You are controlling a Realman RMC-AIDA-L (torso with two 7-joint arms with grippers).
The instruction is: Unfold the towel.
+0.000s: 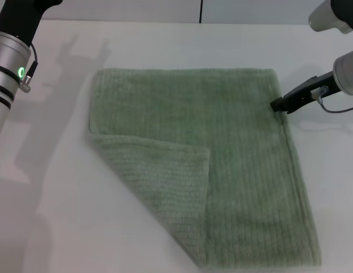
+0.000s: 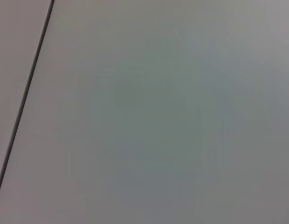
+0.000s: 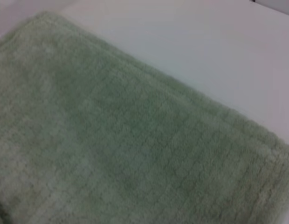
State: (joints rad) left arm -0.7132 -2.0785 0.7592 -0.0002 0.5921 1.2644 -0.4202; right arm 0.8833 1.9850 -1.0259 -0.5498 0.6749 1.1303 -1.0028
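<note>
Our right pincer [image 1: 277, 104] sits at the right hem of the towel [image 1: 222, 153], near its far right corner, with the dark tip touching or almost touching the cloth. We cannot tell whether it is clenched on the hem or released; the tip reads as one dark wedge in the head view, and the right wrist view shows only terry ribs and hem, no fingers.

From there outward, the towel lies mostly flat on the white table [image 1: 62, 227], a pale sage-green square with ribbed lines. Its near left corner is turned over onto the body as a triangular flap [image 1: 165, 187], so we judge the unfolding nearly done, with that flap still to be opened.

Our left arm hangs high at the far left, well apart from the cloth. Its pincer is out of view, and its wrist camera sees only a pale wall panel with a dark seam.

The risks as we see them: if the right pincer pulls on the hem, the whole towel may slide or bunch instead of opening, since nothing pins the other side. Reaching for the flap, a pincer could catch both layers and drag the cloth.
</note>
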